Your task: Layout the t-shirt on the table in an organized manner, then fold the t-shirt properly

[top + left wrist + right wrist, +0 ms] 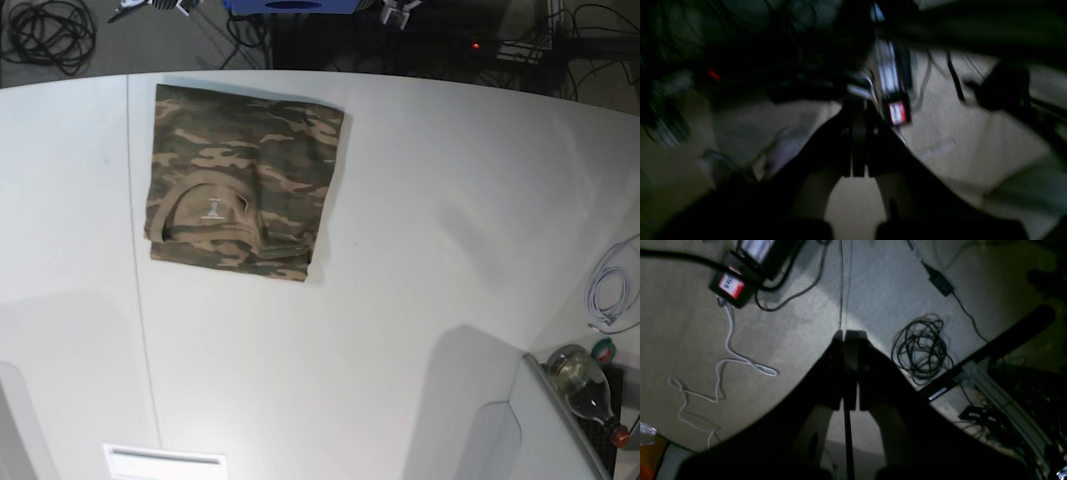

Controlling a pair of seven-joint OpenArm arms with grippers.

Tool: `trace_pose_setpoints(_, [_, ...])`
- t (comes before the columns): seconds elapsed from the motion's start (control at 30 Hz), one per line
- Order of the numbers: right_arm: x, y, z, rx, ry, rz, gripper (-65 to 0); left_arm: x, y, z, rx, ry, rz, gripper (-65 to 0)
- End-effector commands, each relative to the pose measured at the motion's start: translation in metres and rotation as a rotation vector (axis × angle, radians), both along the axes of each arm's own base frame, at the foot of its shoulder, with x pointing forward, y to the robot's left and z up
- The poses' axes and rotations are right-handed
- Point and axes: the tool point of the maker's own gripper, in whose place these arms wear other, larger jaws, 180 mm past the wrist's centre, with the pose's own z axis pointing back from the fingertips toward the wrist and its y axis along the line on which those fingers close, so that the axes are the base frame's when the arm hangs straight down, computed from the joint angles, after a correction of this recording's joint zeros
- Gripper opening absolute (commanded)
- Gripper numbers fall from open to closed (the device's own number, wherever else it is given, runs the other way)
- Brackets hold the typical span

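You see the shirt (243, 183) folded into a neat rectangle on the table (420, 250), collar toward the near edge, its left side just right of the table's seam (140, 300). Neither arm appears over the table. Your left gripper (855, 173) has its fingers pressed together on nothing, in a blurred, dark view of floor and cables. Your right gripper (850, 335) is likewise closed and empty, pointing at carpet, with a black cable coil (922, 348) to its right and a white cable (723, 366) to its left.
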Motion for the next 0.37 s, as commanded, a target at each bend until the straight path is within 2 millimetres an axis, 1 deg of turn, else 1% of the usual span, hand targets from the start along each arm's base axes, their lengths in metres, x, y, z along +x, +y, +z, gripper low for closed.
trace_pose_setpoints(0.0, [-0.006, -0.012, 0.001, -0.020, 0.010, 0.005, -65.0, -0.013, 0.005, 0.001, 0.008, 0.023, -0.006, -65.0])
trace_pose_setpoints(0.07, [0.004, -0.010, 0.000, -0.017, -0.006, 0.004, -65.0, -0.016, 0.011, 0.001, 0.016, 0.026, -0.006, -65.0])
trace_pose_setpoints(0.13, [0.008, -0.008, 0.000, -0.012, -0.014, 0.007, -65.0, -0.016, 0.019, 0.002, 0.027, 0.025, -0.011, -65.0])
trace_pose_setpoints(0.23, [0.021, 0.009, 0.001, 0.039, -0.050, 0.003, -65.0, -0.015, 0.019, 0.002, 0.029, 0.023, -0.002, -65.0])
trace_pose_setpoints(0.33, [0.022, 0.011, 0.001, 0.044, -0.053, 0.002, -65.0, -0.014, 0.020, 0.001, 0.030, 0.024, 0.001, -65.0])
